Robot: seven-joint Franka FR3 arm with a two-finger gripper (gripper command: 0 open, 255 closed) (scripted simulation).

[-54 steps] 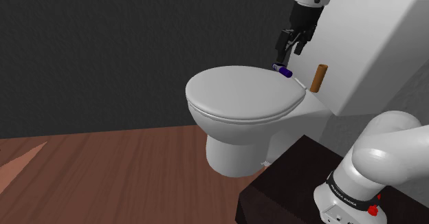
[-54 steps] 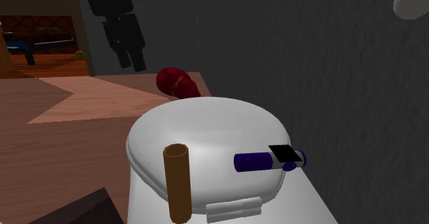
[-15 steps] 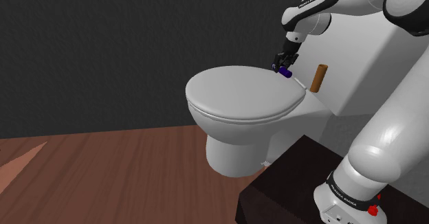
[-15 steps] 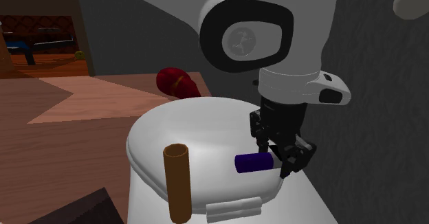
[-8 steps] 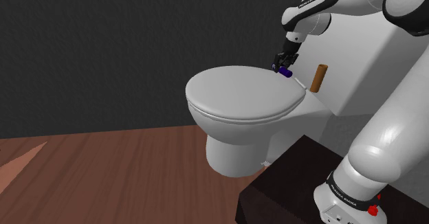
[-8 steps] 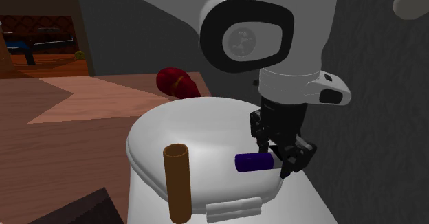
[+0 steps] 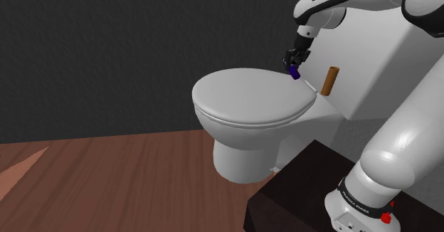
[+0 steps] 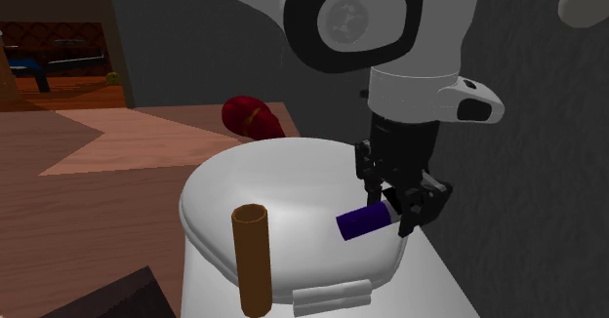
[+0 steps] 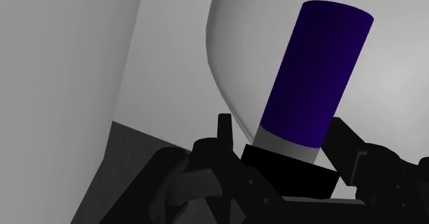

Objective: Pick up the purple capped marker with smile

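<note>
While the lifting step of the task is in hand, the black pincer (image 8: pixel 408 215) is clamped on the purple-capped marker (image 8: pixel 365 221), and the wrist view shows its two fingers pressing the marker's black and pale end from either side. The marker hangs tilted over the rear edge of the white toilet lid (image 8: pixel 283 189), with its purple end slanting down toward the lid and its gripped end higher. I cannot tell whether that lower end is quite clear of the lid, though it looks to be just above it. No smile mark can be made out on the marker. A brown tube (image 8: pixel 252 258) stands upright behind the lid, near the marker but apart from it, and the white cistern (image 7: pixel 384 53) rises behind the lid, close to the arm's wrist. By my judgement the grasp is made and what is left is to carry the marker well above the lid. The next move calls for a straight rise away from the lid with a firm clamp, since the hold is near one end and the long purple part could swing or slip. The path should also stay off the tube and the cistern.
</note>
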